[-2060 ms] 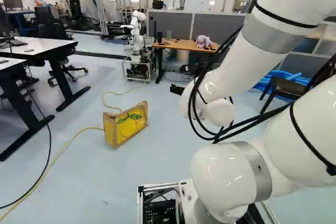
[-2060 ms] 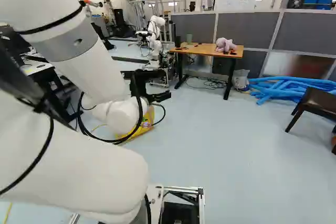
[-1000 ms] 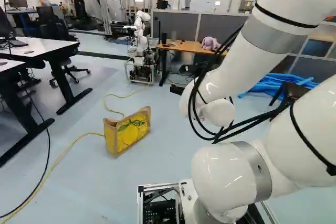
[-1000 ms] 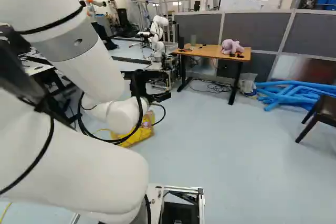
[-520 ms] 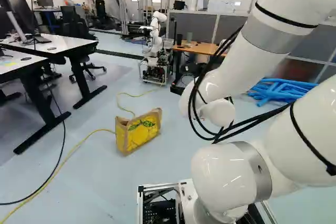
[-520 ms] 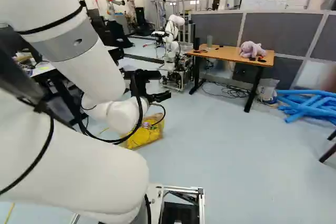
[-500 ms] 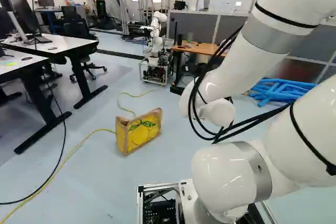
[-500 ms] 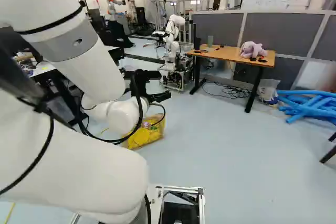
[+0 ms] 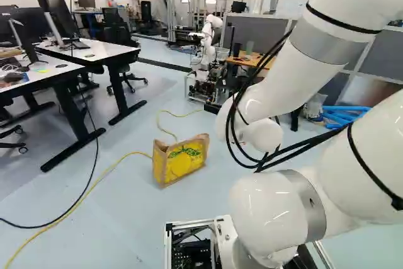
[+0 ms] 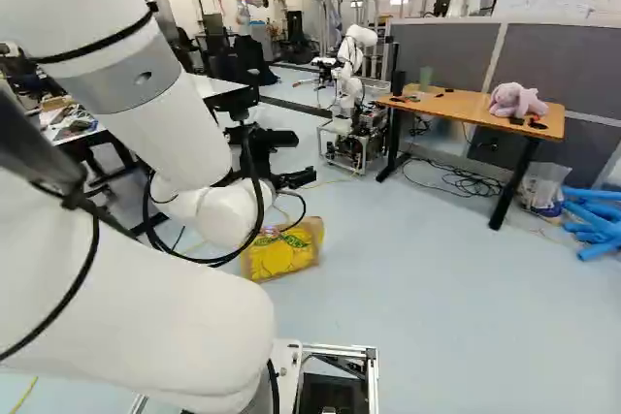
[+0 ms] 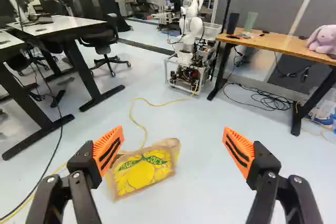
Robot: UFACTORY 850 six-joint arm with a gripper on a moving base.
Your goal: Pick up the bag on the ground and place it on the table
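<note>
Released, with its orange-padded fingers (image 11: 107, 150) held wide apart, the claw (image 10: 306, 157) is carried above the floor (image 10: 417, 307). Ahead of it the yellow-printed paper bag (image 9: 182, 160) is seen on the floor, well apart from the worktops; in the wrist view it is placed toward one finger, by which one edge is partly covered. Its contents cannot be made out. A yellow cord (image 9: 108, 171) is laid along the floor up to the bag and past it. Farther off, electronics are housed in the clear-sided frame (image 11: 181, 75) on which another robot (image 10: 351, 63) is mounted. Beside that frame stands a wooden worktop (image 10: 466, 108), by which a dark cup-like container (image 10: 398, 83), a translucent greenish one (image 10: 425, 76) and a lilac plush toy (image 10: 516, 101) are borne. Near its foot is set a clear plastic bag (image 10: 543, 181), with something blue in its lower part. Beyond the yellow cord, at the left of the left base view, monitors and small items are held on white-topped worktops (image 9: 88, 52).
</note>
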